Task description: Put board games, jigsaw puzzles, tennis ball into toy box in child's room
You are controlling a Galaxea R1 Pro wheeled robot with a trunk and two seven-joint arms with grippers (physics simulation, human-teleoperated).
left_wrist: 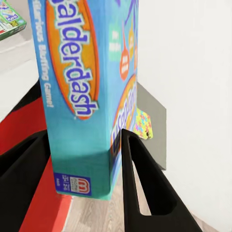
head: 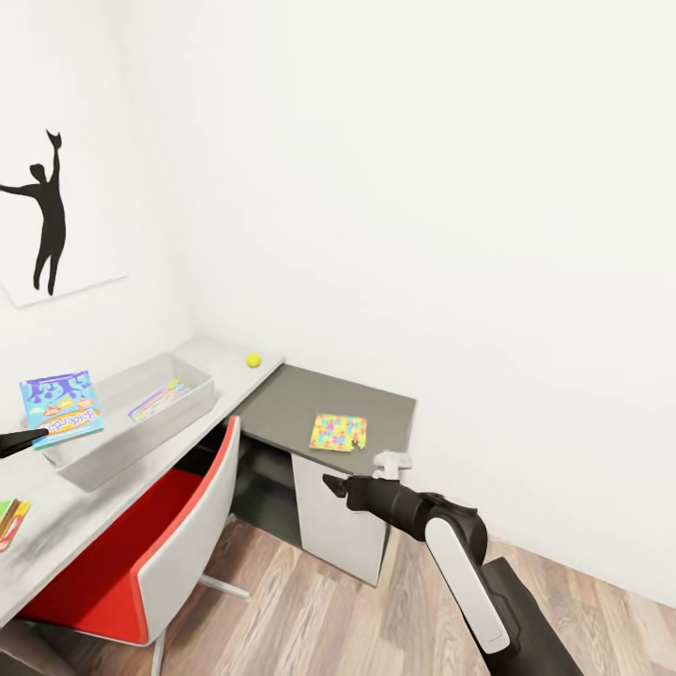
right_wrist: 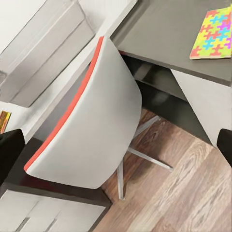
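Lower right of head view: right gripper (head: 330, 484), jaws spread and empty, poised beside red-and-white chair (head: 160, 545). Left edge: left gripper (head: 23, 438) clenched on blue Balderdash board game (head: 61, 406), held short of toy box (head: 103, 465), presumably for release inside. Centre: jigsaw puzzle (head: 338, 432) on grey desk wing (head: 282, 404). Beyond: tennis ball (head: 253, 360) on white table (head: 66, 507), outside the box.

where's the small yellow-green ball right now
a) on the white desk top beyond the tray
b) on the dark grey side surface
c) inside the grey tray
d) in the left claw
a: the small yellow-green ball rests on the white desk top, past the light grey tray.
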